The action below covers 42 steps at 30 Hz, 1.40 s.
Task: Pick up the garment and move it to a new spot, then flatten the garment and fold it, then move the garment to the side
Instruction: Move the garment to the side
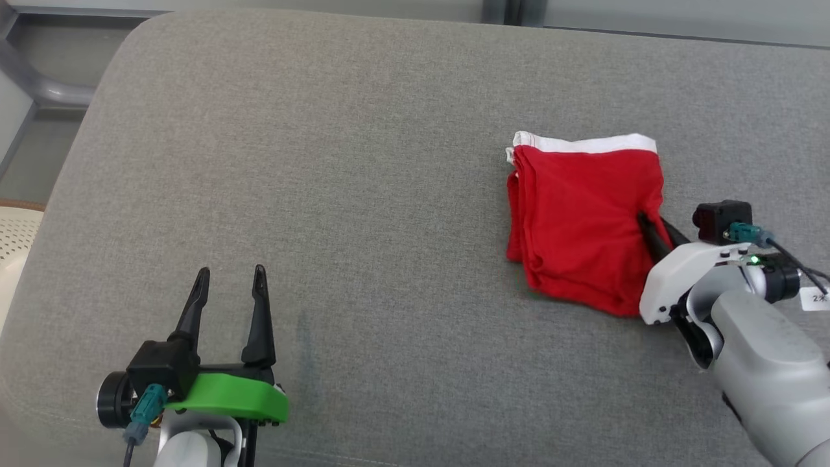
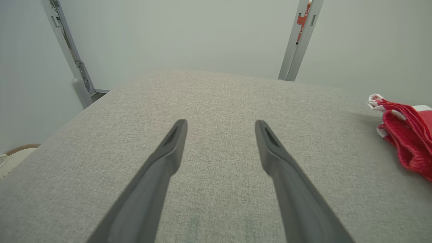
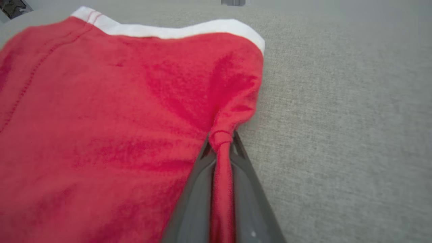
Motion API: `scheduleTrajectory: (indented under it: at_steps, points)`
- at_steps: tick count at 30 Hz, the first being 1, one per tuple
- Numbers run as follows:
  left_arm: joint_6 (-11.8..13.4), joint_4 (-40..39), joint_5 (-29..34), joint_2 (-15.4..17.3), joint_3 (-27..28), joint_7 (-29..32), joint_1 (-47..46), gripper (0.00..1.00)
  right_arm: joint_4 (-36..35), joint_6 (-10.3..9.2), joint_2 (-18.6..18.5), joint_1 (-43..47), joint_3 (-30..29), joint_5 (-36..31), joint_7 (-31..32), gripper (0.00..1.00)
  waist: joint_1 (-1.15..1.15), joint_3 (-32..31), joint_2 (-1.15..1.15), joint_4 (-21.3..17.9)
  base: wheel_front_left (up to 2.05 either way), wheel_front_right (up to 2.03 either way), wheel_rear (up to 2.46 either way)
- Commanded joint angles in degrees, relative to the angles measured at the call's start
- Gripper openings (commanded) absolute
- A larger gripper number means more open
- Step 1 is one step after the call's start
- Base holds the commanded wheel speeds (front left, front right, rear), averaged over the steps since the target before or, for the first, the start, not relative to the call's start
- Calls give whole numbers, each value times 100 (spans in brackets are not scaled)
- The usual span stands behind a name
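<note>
At the far left edge of the head view, a cream perforated object (image 1: 16, 237) sits just beside the grey upholstered cushion (image 1: 356, 194). The left gripper (image 1: 231, 269) is at the lower left. Its arm comes up from the bottom edge with a green bracket (image 1: 233, 397) at the wrist. Its two dark fingers point away from the robot and stand spread apart with nothing between them. They are low over bare fabric, and the pictures do not show whether they touch it. A pale wall and a grey metal upright (image 2: 298, 40) stand beyond the cushion's far edge.

To the right, well apart from that gripper, the red garment (image 1: 577, 220) lies folded on the cushion. Its white waistband (image 1: 583, 144) runs along the far edge, and stacked layers show along its left side.

The right gripper (image 1: 645, 222) reaches the garment's right edge. Its grey forearm (image 1: 771, 363) enters from the lower right corner, angled up and to the left, and the white wrist housing (image 1: 681, 272) sits just off the cloth. The fingers are closed together on a bunched pinch of red fabric. In the right wrist view the cloth gathers into a tight twist at their tips and runs down between them.
</note>
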Motion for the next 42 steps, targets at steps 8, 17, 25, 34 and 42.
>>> scheduleTrajectory:
  at_steps: [8, 17, 25, 34, 42]
  points:
    - [38, -96, 32, 18, -106, 1, -321, 100, -331, -19, -854, -668, 637, 73, 23, 0, 0, 415, 0, -484, 0, 0, 0]
    - [32, -294, 222, 19, -68, 0, -688, 100, -1059, -19, -2117, -1480, 1455, 276, 334, 0, 0, 1086, 0, -1248, 0, 0, 0]
    - [-74, -475, 507, 21, -16, 0, -1007, 100, -1351, -19, -3149, -2193, 1789, 598, 531, 0, 0, 1582, 0, -1786, 0, 0, 0]
    - [-149, -863, 806, 111, 15, 1, -1087, 100, -854, -19, -3618, -2838, 1851, 970, 604, 0, 0, 1895, 0, -2004, 0, 0, 0]
    - [-174, -1043, 824, 97, -9, 1, -1025, 100, -221, -19, -3508, -3196, 2042, 1004, 477, 4, 0, 1933, 0, -1955, 0, 0, 0]
